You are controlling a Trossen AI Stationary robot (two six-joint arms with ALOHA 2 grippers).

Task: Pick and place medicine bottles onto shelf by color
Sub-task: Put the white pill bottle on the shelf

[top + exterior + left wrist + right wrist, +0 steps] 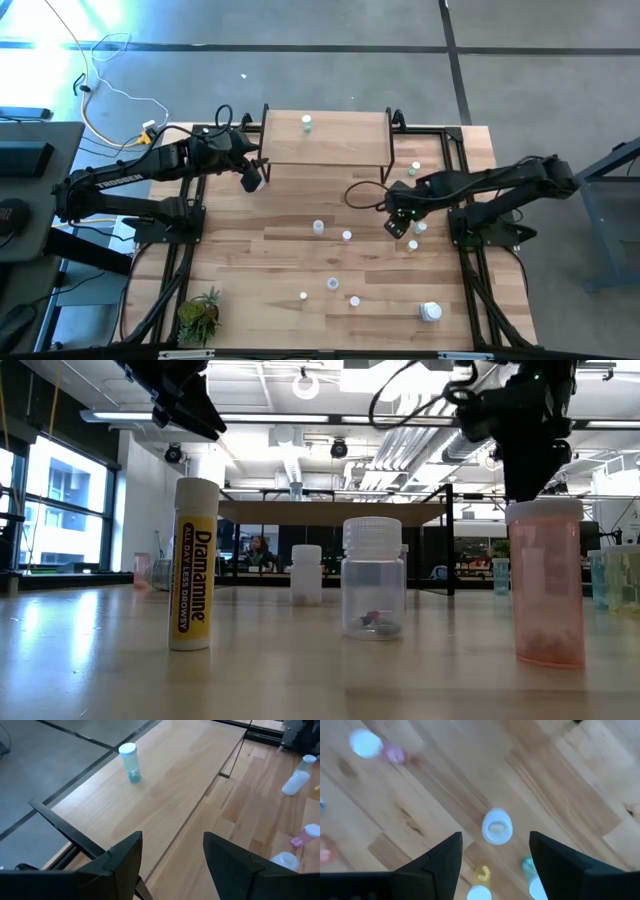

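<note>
Right wrist view showed the right gripper [492, 851] with fingers spread apart, hanging directly above an upright white-capped bottle [497, 826] on the tabletop; the left gripper [172, 851], also spread, waited beside the shelf [165, 780].

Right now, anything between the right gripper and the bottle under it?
Nothing visible. The right gripper hangs open above the white-capped bottle, with only bare tabletop around it; the nearest other bottles stand off to the side.
</note>
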